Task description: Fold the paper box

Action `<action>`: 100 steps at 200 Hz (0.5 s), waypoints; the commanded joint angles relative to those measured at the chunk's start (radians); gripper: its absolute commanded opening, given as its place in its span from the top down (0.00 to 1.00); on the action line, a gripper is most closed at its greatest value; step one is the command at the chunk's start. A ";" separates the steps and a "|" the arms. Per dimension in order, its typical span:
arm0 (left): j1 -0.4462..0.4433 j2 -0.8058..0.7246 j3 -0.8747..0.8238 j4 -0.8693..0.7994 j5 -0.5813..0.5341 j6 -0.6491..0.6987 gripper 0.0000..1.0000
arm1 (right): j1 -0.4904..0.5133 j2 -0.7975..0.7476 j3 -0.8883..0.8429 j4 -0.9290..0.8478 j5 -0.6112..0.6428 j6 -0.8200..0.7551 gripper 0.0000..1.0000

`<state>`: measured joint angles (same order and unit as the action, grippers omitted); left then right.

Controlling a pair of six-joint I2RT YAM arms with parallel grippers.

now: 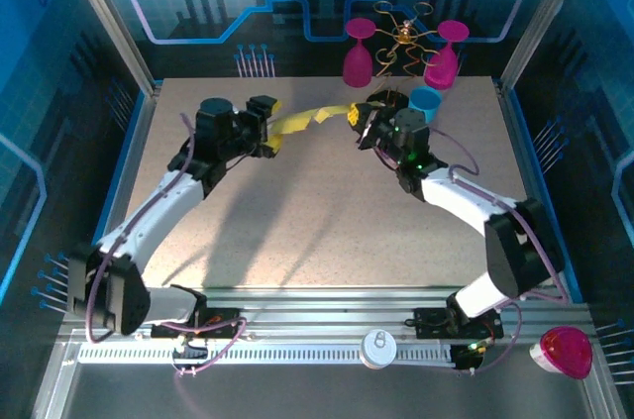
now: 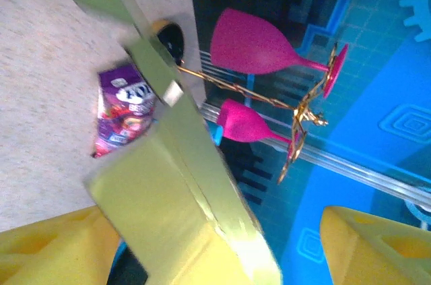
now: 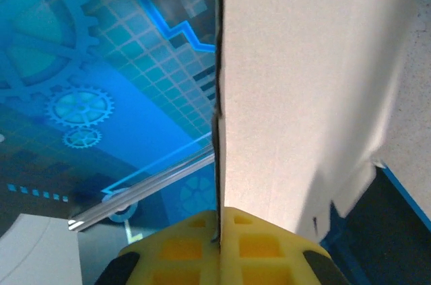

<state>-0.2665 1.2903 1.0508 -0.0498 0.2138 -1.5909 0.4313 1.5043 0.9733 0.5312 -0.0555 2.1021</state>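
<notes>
R gripper (image 3: pixel 219 228) pressed together, pinching edge of paper box (image 1: pixel 305 117). L gripper (image 2: pixel 214 251) spread wide, box's other end between fingers (image 2: pixel 47 248), looks unclamped. Box held above table (image 1: pixel 327 231) nr far edge, long axis left-right between claws. Blue cup (image 1: pixel 426 100) just behind R claw, contents not visible. Pink goblets (image 1: pixel 358 57) on gold rack (image 1: pixel 404 35) at far edge.

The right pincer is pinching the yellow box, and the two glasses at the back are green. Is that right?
Not quite. The glasses are pink, not green; the top view shows both at the back of the table. The rest is right: the right pincer is pinching the yellow box.
</notes>
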 commanded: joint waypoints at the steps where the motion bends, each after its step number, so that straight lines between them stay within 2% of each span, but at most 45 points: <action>1: 0.030 -0.128 0.020 -0.288 -0.100 0.128 0.20 | -0.005 -0.146 0.099 -0.243 0.080 -0.078 1.00; 15: 0.041 -0.180 0.042 -0.434 -0.177 0.169 0.20 | -0.004 -0.207 0.162 -0.458 0.083 -0.169 1.00; 37: 0.058 -0.237 0.058 -0.548 -0.257 0.220 0.20 | 0.022 -0.279 0.262 -0.772 0.123 -0.296 1.00; 73: 0.067 -0.235 0.117 -0.648 -0.294 0.270 0.21 | 0.096 -0.311 0.488 -1.335 0.294 -0.410 1.00; 89: 0.067 -0.218 0.132 -0.650 -0.280 0.273 0.21 | 0.128 -0.275 0.578 -1.489 0.363 -0.435 1.00; 100: 0.067 -0.206 0.139 -0.635 -0.261 0.274 0.22 | 0.143 -0.240 0.600 -1.496 0.378 -0.460 1.00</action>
<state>-0.2085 1.0607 1.1500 -0.6254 -0.0402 -1.3617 0.5400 1.2057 1.5043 -0.6392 0.1806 1.7390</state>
